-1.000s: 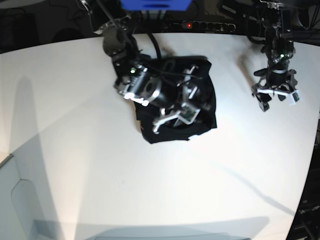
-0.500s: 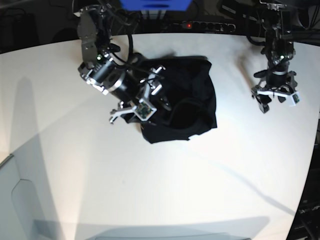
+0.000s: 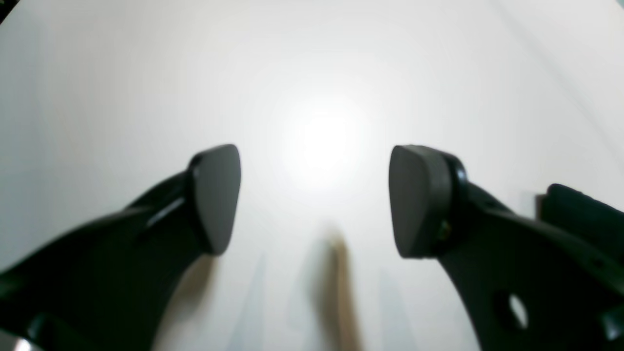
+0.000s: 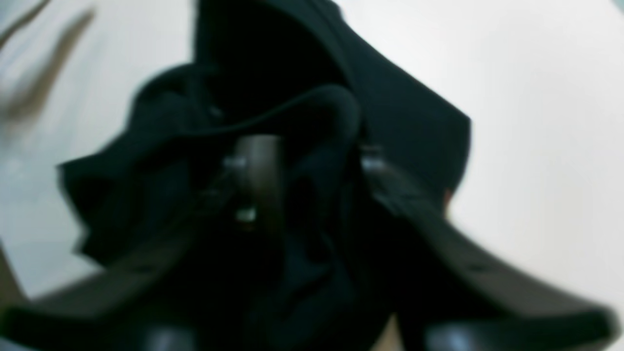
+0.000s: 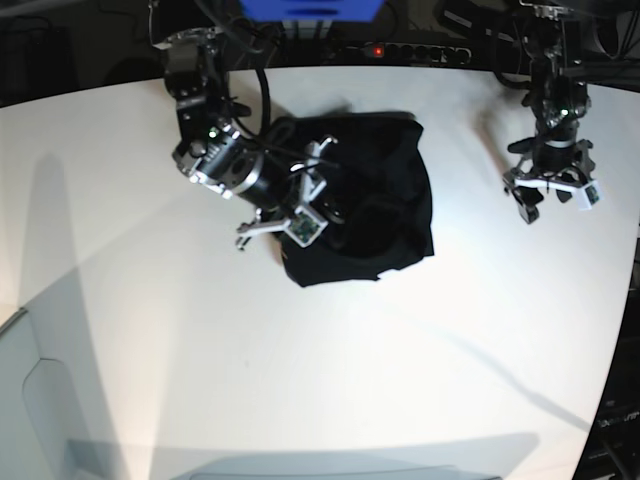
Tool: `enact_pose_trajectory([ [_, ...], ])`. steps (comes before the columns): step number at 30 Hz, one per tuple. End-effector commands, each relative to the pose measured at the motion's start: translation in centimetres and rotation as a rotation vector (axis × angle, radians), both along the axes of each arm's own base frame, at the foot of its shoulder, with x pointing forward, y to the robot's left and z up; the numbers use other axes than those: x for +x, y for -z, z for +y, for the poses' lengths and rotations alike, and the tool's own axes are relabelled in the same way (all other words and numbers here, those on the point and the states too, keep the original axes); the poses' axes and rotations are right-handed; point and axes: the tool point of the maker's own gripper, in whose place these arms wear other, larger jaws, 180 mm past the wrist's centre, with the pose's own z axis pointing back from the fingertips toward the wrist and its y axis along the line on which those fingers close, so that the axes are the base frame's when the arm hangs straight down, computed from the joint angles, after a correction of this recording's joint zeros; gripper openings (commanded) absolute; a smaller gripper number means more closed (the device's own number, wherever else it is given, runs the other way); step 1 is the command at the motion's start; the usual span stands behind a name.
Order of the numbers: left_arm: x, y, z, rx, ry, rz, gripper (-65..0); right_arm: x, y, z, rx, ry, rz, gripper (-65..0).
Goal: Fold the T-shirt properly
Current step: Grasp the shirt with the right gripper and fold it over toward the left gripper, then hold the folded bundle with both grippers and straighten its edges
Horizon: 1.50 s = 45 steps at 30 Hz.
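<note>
The T-shirt (image 5: 385, 205) I'm working on is plain black cloth, bunched into a rumpled, roughly square heap toward the far middle of my counter (image 5: 330, 370). Its near edge runs ragged and its top layer is creased. Close up, soft dark folds and a rounded hem ridge curl across it (image 4: 302, 112).

— Work surface?
— One white table (image 5: 330, 380), matte, with a curved far edge; long grey shadows cross it.
— Surroundings?
— Dark beyond that edge. A blue box (image 5: 310, 9) sits at top centre, a red indicator light (image 5: 376, 49) beside it.
— Lighting?
— Bright overhead glare.
</note>
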Motion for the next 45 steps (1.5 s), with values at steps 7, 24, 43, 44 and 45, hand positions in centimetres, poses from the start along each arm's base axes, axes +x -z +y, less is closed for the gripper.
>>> enact_pose_trajectory([
  [7,0.8,-1.6,0.5,0.031,0.006,-0.049,-19.2,-3.7,-3.4,5.0,0.104,-0.146,-0.057,-65.0],
  [24,1.2,-4.2,1.7,0.057,-0.02,-0.111,-19.2,-11.8,-2.8,10.6,0.111,-0.42,-0.006,-47.3],
  [43,3.9,-4.6,-10.6,-0.229,0.16,-0.201,-19.2,-3.4,-3.5,0.9,0.031,-0.091,-0.098,-40.6],
  [44,4.0,-4.4,-10.7,-0.239,0.154,-0.2,-19.2,-3.2,-3.3,0.5,0.026,-0.079,-0.097,-40.6],
  [45,4.2,-4.4,-10.8,-0.25,0.148,-0.203,-19.2,-3.2,-3.2,0.2,0.023,-0.07,-0.093,-40.6],
])
